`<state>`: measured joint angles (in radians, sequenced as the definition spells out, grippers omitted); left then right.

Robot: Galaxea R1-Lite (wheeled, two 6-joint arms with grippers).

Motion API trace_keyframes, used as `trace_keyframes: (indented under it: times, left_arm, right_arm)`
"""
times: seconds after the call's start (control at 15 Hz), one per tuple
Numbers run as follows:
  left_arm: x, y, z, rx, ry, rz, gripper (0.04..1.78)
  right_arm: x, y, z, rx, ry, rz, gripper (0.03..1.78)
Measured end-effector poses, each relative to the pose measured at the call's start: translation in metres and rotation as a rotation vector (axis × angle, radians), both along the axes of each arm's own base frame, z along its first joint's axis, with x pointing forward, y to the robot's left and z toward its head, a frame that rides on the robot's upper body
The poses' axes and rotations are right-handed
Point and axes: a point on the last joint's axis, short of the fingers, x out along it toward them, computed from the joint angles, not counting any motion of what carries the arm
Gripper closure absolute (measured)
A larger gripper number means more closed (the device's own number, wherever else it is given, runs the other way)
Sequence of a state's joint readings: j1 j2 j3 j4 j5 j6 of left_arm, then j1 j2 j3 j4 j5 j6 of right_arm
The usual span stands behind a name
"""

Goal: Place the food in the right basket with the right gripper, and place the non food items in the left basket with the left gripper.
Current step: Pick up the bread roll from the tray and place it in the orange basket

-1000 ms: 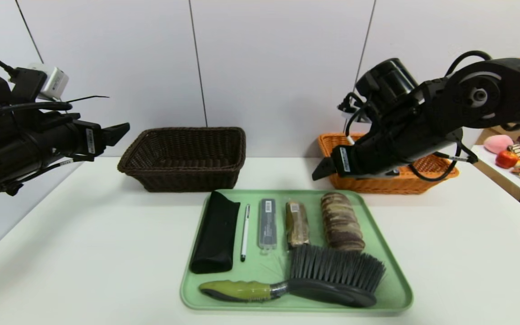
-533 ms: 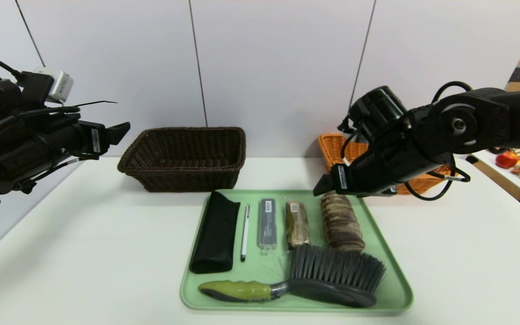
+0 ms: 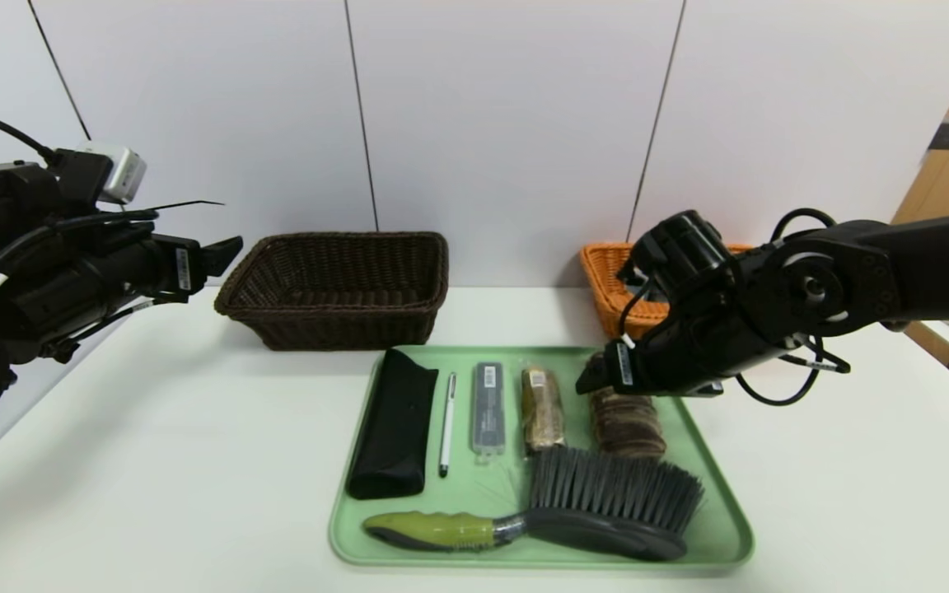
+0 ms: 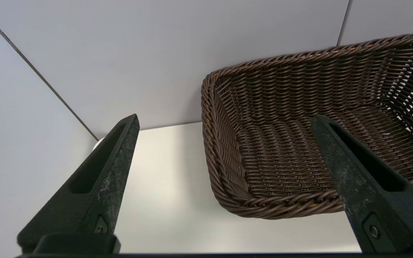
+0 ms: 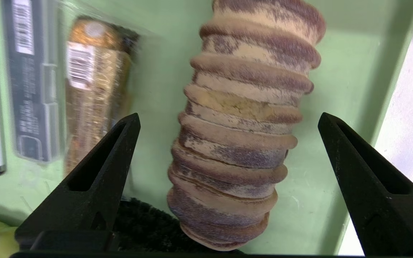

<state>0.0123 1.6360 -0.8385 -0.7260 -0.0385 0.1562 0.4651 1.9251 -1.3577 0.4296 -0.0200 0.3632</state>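
The right claw (image 5: 228, 122) hangs spread over the bread (image 5: 242, 143) on the tray (image 5: 353, 71). Closing off-centre could crush it or snag the brush (image 3: 606, 502) touching its end.

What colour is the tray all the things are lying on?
The tray is light green, seen best in the head view.

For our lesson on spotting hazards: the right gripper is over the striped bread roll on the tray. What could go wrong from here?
1. The right gripper is open astride the bread roll; the roll looks soft, so a hard squeeze may crush it.
2. The wrapped snack bar lies close beside one of the fingers and could get nudged.
3. The brush bristles sit against the roll's end and may snag on lifting.
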Motion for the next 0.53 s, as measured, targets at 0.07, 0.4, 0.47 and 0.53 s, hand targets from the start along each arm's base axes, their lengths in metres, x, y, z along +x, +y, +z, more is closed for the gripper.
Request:
trace_keyframes:
  times: [0.07,0.4,0.47,0.53]
  left_arm:
    - [0.000,0.000,-0.001,0.000,0.003,-0.001,0.13]
    - [0.000,0.003,0.001,0.001,-0.016,0.009,0.13]
    - [0.000,0.004,0.001,0.001,-0.017,0.012,0.13]
    - [0.000,0.005,0.000,0.002,-0.014,0.014,0.13]
  right_arm:
    - [-0.001,-0.001,-0.004,-0.016,0.011,-0.008,0.10]
    - [0.001,0.000,-0.021,-0.022,-0.019,-0.020,0.10]
    - [0.001,0.000,-0.023,-0.020,-0.030,-0.019,0.10]
    - [0.001,0.001,-0.025,-0.024,-0.031,-0.018,0.10]
